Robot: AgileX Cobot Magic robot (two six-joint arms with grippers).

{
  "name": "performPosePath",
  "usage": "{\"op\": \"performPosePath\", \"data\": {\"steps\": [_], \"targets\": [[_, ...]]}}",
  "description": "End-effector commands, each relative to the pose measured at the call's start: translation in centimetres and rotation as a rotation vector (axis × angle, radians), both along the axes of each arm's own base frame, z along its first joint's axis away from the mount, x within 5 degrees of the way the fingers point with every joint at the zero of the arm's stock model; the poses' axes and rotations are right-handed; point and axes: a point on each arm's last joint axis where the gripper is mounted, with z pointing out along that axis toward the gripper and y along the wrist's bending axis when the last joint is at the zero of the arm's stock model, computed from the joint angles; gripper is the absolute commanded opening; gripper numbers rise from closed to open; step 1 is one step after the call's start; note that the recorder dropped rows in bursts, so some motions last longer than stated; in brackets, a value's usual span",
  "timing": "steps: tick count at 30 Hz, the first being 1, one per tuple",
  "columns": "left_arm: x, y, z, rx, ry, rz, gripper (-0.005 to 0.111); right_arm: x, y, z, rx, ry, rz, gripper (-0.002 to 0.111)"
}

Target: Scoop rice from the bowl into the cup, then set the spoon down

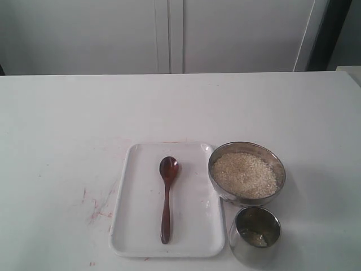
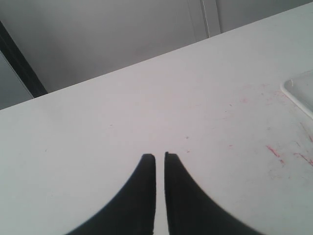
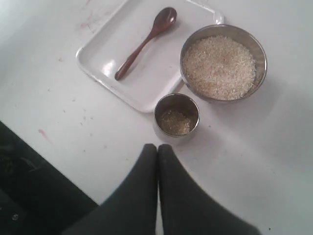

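My left claw (image 2: 160, 156) is slightly open and my right claw (image 3: 157, 147) is pinched shut, both holding nothing. The spoon (image 1: 167, 197) lies on the white tray (image 1: 135, 226); the rice (image 1: 245, 174) fills the bowl (image 1: 277, 165) just beside it; the cup (image 1: 255, 228) stands close by.

left jaws: black, curved, tapering | right jaws: black, curved, tapering

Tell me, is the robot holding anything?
No. The left end effector is slightly open and empty, and the right end effector is shut on nothing; the spoon lies on the white tray.
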Motion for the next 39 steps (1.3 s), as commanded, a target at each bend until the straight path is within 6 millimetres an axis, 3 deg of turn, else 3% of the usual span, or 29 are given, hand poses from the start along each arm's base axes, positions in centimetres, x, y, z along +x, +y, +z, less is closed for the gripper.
{"op": "performPosePath", "data": {"steps": [1,12,19,23,27,39], "targets": [[0.0,0.0,0.3,-0.010,-0.012,-0.008,0.014,-1.4,-1.2,0.3,0.043,-0.050,0.009,0.000],[0.0,0.0,0.3,-0.010,-0.012,-0.008,0.014,-2.3,-3.0,0.8,0.026,-0.159,-0.020,0.000],[0.0,0.0,0.3,-0.010,-0.012,-0.008,0.014,-0.9,-2.5,4.3,0.181,-0.665,-0.004,0.000],[0.0,0.0,0.3,-0.010,-0.012,-0.008,0.014,-1.2,-1.9,4.9,0.312,-0.910,0.032,0.000],[0.0,0.0,0.3,-0.010,-0.012,-0.008,0.014,-1.4,-1.9,3.4,0.400,-1.006,-0.011,0.000],[0.0,0.0,0.3,-0.010,-0.012,-0.008,0.014,-3.3,-4.1,-3.2,0.599,-0.833,-0.442,0.000]]}}
